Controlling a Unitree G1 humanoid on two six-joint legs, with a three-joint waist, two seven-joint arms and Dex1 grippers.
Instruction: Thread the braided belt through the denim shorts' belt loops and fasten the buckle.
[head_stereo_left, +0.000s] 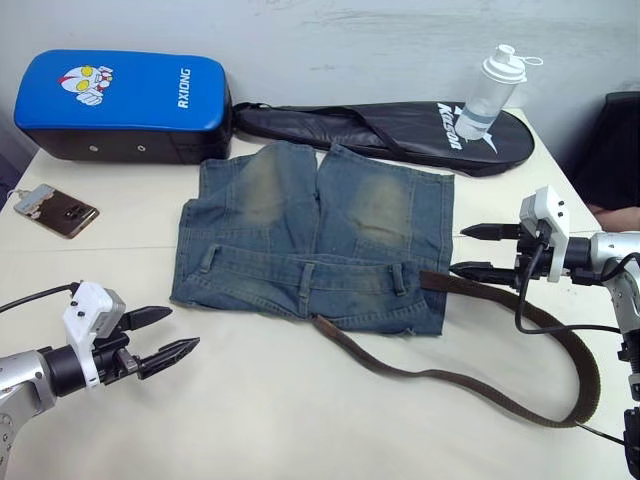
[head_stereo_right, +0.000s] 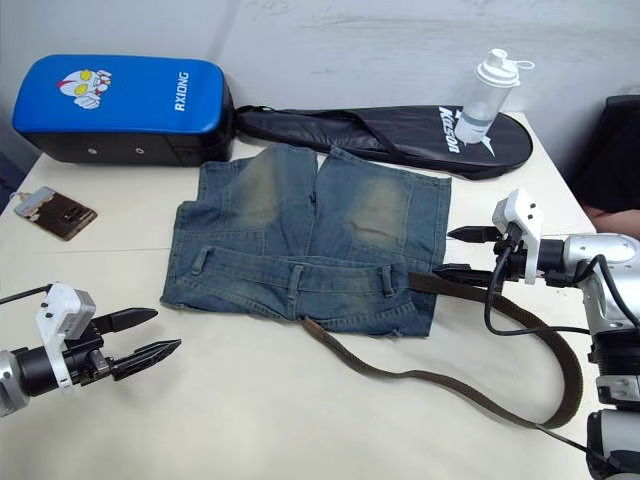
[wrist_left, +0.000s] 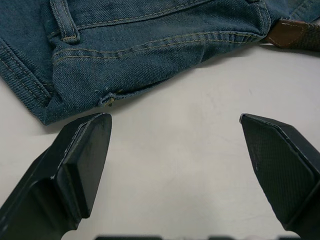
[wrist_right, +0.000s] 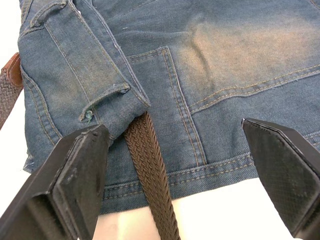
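Denim shorts (head_stereo_left: 315, 235): lying flat at the worktop (head_stereo_left: 300, 420) centre, waistband toward the robot. Braided belt (head_stereo_left: 480, 385): entering the waistband at the shorts' 4 o'clock corner, emerging at 6 o'clock, looping across the worktop between. Left gripper (head_stereo_left: 170, 335): hovering at 8 o'clock of the shorts, fingers spread apart, holding nothing. Right gripper (head_stereo_left: 478, 250): sitting at 3 o'clock beside the shorts' edge, fingers apart, over the belt.

Your L gripper (head_stereo_left: 165, 335) sits low, jaws spread, pointing right; R gripper (head_stereo_left: 475, 250) points left, jaws spread too.
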